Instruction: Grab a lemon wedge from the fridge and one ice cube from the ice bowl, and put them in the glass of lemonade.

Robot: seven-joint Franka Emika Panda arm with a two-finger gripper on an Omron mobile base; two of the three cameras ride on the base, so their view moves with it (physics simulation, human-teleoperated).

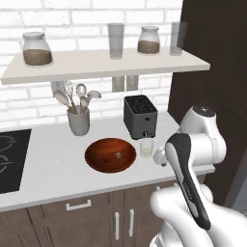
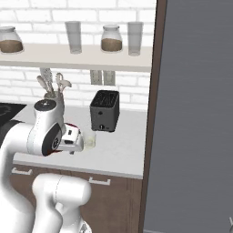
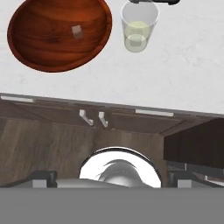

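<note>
Hand view shows the ice bowl (image 3: 59, 37) and the glass of lemonade (image 3: 139, 30) at the top, well away from the fingers (image 3: 111, 181) at the bottom, which stand wide apart and hold nothing. One ice cube (image 3: 77, 31), small and pale, lies inside the reddish-brown wooden bowl. The glass is clear, with pale yellow liquid and a pale piece in it. In the left base view the glass (image 1: 146, 147) stands just beside the bowl (image 1: 110, 155), in front of the toaster (image 1: 140, 117). Bare table (image 1: 53, 159) lies left of the bowl, and its front edge is near. In the right base view the grey fridge (image 2: 195, 118) rises beside the table's right end.
</note>
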